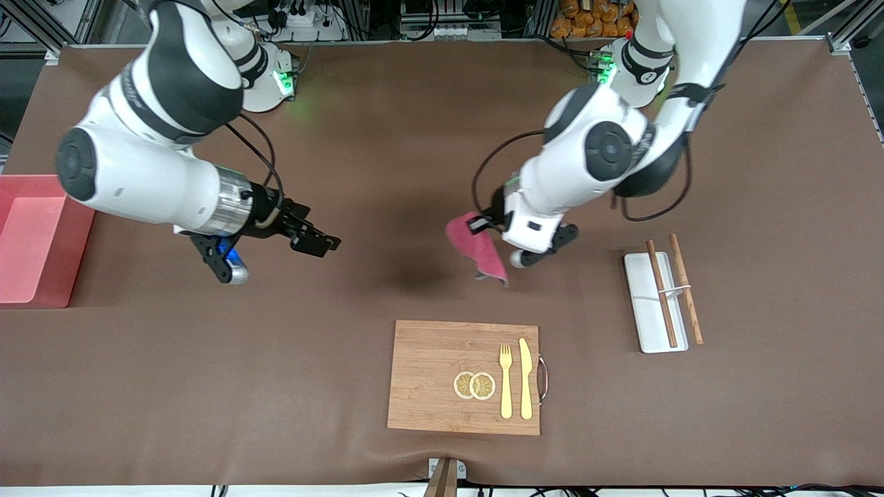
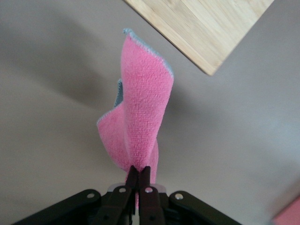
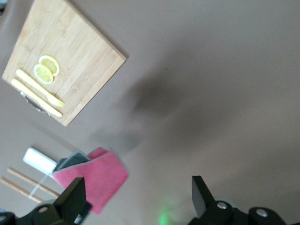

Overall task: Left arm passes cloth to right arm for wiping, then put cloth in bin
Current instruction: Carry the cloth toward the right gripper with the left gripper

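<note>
Left gripper (image 2: pixel 138 174) jaws pinching cloth (image 2: pixel 140 108) – clear in left wrist view, right gripper (image 3: pixel 136 197) jaws spread wide, bin (image 1: pixel 34 238) cut off at frame's left edge.

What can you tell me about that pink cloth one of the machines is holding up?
The cloth is small, soft and fuzzy, crimson-pink with a thin grey edge. It hangs in the air, folded and draped, pinched at one end between the shut fingers of the left gripper, and nothing else touches it. It is over bare brown table, between the arms' bases and the wooden board. The right gripper is open, apart from it, toward the bin's end.
</note>
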Available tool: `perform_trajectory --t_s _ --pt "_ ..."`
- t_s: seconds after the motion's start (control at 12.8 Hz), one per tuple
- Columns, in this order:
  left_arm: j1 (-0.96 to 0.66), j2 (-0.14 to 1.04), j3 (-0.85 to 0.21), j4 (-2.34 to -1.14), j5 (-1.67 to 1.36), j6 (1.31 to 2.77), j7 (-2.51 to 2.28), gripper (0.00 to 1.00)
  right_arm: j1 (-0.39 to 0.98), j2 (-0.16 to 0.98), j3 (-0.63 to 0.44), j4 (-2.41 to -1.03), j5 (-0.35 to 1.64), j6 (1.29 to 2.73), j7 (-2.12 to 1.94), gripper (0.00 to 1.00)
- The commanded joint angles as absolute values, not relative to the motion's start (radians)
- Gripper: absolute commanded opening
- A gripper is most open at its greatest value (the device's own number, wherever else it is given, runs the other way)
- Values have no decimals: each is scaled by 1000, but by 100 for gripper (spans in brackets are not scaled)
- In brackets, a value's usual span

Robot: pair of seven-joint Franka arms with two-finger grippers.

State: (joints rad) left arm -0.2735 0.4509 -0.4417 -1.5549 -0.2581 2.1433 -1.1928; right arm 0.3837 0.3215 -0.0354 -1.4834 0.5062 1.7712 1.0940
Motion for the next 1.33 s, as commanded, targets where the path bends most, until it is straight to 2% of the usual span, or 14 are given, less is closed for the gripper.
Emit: perform_trajectory --t_s 0.0,0.16,0.47,0.78,1.09,1.17,1.25 --pt "-339 540 -436 -1445 -276 2215 -1430 0 417 342 -41 -1521 518 1801 1215 100" --pt "-365 571 -436 -1425 -276 2287 -1553 0 439 325 -40 -1615 522 1870 1216 100" --pt "-406 615 -431 -1424 -275 2433 -1718 0 465 331 -40 -1660 523 1948 1275 100" --pt "-416 630 -431 -1424 -276 2517 -1834 0 531 344 -41 -1687 522 2055 1319 100" --pt "-419 637 -431 -1417 -276 2530 -1882 0 548 393 -41 -1683 517 2140 1318 99" --pt "-417 637 -431 -1417 -276 2530 -1882 0 548 394 -41 -1681 515 2152 1307 75" --pt "-417 640 -430 -1417 -276 2530 -1882 0 546 405 -41 -1675 508 2158 1298 56"
